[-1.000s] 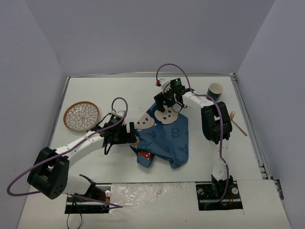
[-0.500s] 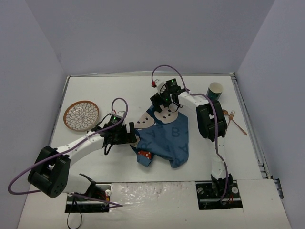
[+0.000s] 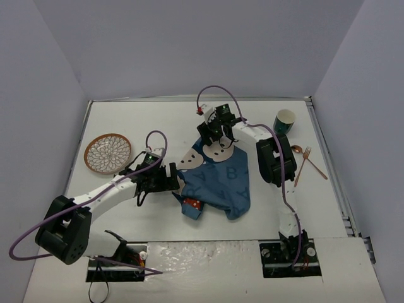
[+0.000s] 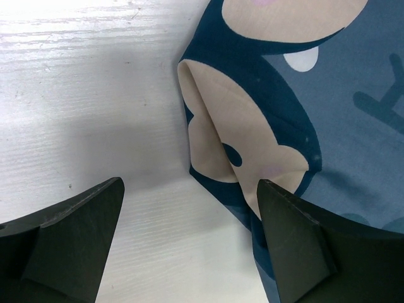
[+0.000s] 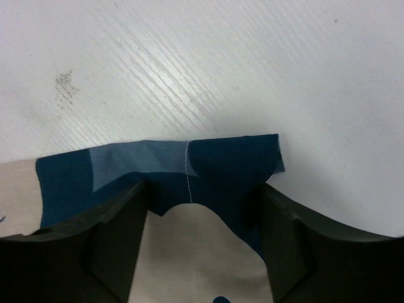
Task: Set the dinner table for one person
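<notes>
- From above we count one table: large, flat, matte white and rectangular. It lies under everything else, between plain grey walls.
- On it is one mat, a soft blue cloth with printed letters and beige patches. It is wrinkled and lies in the middle.
- There is one round plate with a brown rim and a lacy pattern, at the left.
- One green and white cup stands far right. One thin copper fork and one spoon lie close together below it.
- There are two grippers: the left gripper at the mat's left edge and the right gripper at its far corner.
- In the left wrist view, two black wedge-shaped fingers are spread wide and grasp nothing. A folded beige edge lies between them on the finely lined white surface.
- In the right wrist view, two black fingers stand apart. The dark blue corner with its white stitch line lies flat between them, not pinched.
</notes>
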### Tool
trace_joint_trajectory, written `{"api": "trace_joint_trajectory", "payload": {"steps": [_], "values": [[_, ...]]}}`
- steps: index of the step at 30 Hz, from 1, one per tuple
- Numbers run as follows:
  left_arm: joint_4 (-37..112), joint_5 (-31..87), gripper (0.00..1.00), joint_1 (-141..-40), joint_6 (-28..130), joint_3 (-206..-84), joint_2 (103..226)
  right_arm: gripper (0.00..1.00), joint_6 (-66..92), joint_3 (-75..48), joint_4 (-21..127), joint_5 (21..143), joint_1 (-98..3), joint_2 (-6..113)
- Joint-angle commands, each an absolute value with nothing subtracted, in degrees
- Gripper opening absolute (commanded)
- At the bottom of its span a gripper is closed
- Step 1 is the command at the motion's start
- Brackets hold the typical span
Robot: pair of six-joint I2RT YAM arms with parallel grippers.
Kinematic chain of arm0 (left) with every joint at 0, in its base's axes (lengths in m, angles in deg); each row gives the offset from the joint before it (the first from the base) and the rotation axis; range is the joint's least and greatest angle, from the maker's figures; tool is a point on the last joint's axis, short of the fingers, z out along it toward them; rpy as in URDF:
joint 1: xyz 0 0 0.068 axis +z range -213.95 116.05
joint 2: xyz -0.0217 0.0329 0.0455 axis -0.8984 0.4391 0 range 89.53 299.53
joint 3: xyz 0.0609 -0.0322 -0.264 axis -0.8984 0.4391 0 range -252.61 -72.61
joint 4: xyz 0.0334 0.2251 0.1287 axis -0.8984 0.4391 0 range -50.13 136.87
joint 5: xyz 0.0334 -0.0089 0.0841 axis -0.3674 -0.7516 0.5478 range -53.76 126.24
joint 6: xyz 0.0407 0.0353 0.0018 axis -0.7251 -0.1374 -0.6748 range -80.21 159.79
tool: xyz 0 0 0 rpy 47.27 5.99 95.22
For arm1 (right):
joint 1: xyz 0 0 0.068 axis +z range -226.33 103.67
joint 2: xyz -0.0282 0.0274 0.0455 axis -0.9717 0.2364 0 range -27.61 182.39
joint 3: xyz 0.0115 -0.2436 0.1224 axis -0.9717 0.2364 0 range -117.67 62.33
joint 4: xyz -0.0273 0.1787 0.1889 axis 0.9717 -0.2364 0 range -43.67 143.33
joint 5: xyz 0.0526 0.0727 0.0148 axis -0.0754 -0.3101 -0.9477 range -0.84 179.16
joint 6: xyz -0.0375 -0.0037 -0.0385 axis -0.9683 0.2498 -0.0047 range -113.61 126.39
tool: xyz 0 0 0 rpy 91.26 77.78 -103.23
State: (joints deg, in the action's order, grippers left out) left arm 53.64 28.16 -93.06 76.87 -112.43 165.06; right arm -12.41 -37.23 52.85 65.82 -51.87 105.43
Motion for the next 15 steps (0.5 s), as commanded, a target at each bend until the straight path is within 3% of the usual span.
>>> {"api": "trace_joint_trajectory", "payload": {"steps": [1,5,7,15], "values": [[53.46,29.19,0.83,-92.42,77.37,-114.17,162.45,0.48,-9.73,-37.68,48.40,69.04,-51.19,108.32],[53.42,29.40,0.82,-92.17,77.60,-113.91,162.21,0.11,-8.21,-36.93,48.41,71.14,-51.29,107.80],[53.49,29.56,0.82,-92.08,77.76,-113.84,162.13,0.01,-8.20,-36.55,48.41,72.63,-51.36,106.95],[50.48,29.27,0.81,-91.04,79.51,-114.17,161.85,0.00,-9.09,-31.23,48.56,79.18,-50.86,89.35]]}}
